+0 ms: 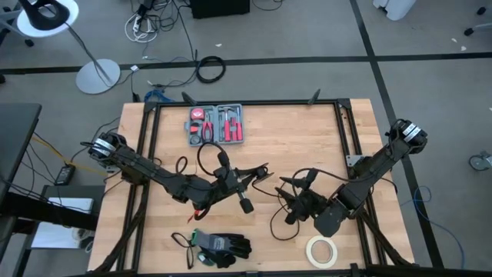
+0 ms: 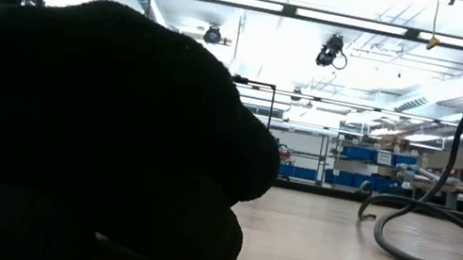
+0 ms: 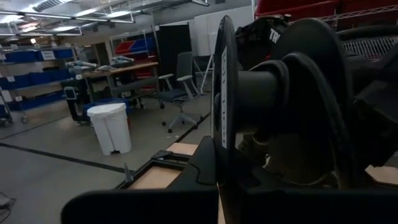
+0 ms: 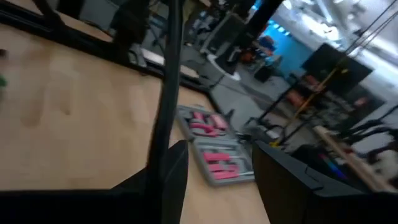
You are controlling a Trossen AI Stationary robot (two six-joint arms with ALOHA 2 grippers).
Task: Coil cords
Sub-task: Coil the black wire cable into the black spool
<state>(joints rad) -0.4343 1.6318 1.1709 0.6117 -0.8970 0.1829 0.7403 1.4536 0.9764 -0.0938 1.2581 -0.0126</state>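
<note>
Right now I see both arms low over the middle of the wooden table [image 1: 307, 138]. My left gripper [image 1: 240, 183] is clamped shut on a black spool [image 3: 292, 106] with the cord [image 1: 206, 154] wound on it; 1 loose loop arcs toward the near side. My right gripper [image 1: 296, 201] stands open beside a cord strand. The tool case [image 1: 215, 125] lies far, black gloves [image 1: 223, 248] and tape roll [image 1: 322, 250] near.

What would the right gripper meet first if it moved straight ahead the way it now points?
Most likely the black cord, which crosses just ahead of the open right gripper. Beyond it lies the tool case on the table. Depth is hard to judge here.
</note>
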